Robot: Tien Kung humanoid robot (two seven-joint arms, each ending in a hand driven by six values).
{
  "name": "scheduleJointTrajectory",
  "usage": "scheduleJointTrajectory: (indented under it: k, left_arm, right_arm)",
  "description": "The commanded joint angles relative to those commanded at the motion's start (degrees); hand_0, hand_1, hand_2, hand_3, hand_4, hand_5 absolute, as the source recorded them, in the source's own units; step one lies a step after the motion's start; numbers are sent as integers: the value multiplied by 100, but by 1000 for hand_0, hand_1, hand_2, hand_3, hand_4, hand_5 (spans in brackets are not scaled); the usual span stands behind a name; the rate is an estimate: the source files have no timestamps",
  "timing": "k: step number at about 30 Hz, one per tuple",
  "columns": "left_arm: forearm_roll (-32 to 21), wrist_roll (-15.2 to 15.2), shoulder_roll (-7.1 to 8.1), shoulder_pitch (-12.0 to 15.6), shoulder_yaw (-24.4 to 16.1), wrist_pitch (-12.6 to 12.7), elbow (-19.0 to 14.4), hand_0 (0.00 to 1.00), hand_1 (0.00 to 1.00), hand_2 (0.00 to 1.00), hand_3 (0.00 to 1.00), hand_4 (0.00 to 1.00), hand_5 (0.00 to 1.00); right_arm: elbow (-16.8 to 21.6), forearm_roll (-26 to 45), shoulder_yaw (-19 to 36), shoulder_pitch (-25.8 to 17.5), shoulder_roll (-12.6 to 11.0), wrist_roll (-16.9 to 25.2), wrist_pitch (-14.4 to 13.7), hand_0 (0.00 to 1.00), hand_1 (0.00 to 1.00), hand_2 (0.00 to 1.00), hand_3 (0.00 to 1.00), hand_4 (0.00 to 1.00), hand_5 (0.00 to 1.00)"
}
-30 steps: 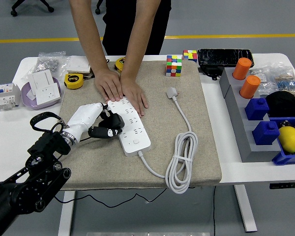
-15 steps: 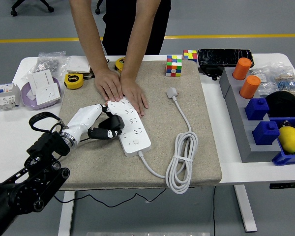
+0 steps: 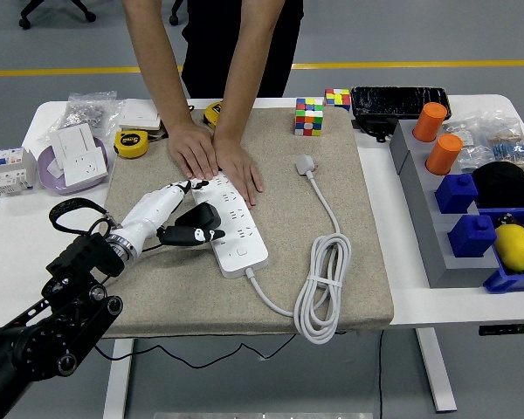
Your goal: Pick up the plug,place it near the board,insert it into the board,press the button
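Note:
A white power strip [image 3: 236, 229] lies at an angle on the tan mat [image 3: 349, 218]. A person's two hands [image 3: 214, 155] press flat on its far end. A black plug [image 3: 204, 216] sits at the strip's left edge, over its sockets. My left hand [image 3: 182, 214], white-backed with black fingers, comes in from the lower left and is open around the plug, the fingers above it and the thumb below. I cannot tell whether the plug's pins are in a socket. The strip's button [image 3: 241, 251] is at its near end. The right arm is out of view.
The strip's white cable lies coiled [image 3: 321, 288] on the mat's right, ending in a white plug [image 3: 306, 164]. Two puzzle cubes [image 3: 309, 115] stand at the mat's far edge. Tape measures [image 3: 131, 142] and wall sockets [image 3: 80, 157] lie at the left; bins with blue and orange blocks [image 3: 458, 192] are at the right.
My left arm has drawn slightly back to the left, and the fingers have loosened a little around the black plug. The person's hands have stayed on the strip.

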Motion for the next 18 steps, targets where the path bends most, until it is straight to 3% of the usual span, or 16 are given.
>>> scheduleJointTrajectory:
  k: [1, 5, 6, 14, 18]
  left_arm:
    - [-136, -18, -16, 57, -54, 22, -89, 904, 994, 952, 927, 998, 839]
    - [-684, -41, -109, 366, -294, 208, -546, 904, 994, 952, 927, 998, 839]
    - [-774, -28, -126, 427, -329, 254, -627, 962, 998, 971, 921, 998, 961]
    - [-2032, 280, -275, 1280, -358, 892, -1821, 979, 998, 981, 932, 998, 998]
    - [-2226, 338, -258, 1597, -207, 983, -2196, 979, 998, 981, 932, 998, 998]
  right_arm:
    - [0, 2, 1, 1, 2, 0, -1, 878, 729, 719, 722, 998, 681]
    - [0, 0, 16, -5, 11, -1, -2, 878, 729, 719, 722, 998, 681]
    - [0, -5, 23, -7, 12, -2, -1, 878, 729, 719, 722, 998, 681]
    - [0, -30, 50, -16, 22, 2, 2, 878, 729, 719, 721, 998, 681]
    - [0, -15, 42, -12, 26, 9, 0, 878, 729, 719, 721, 998, 681]
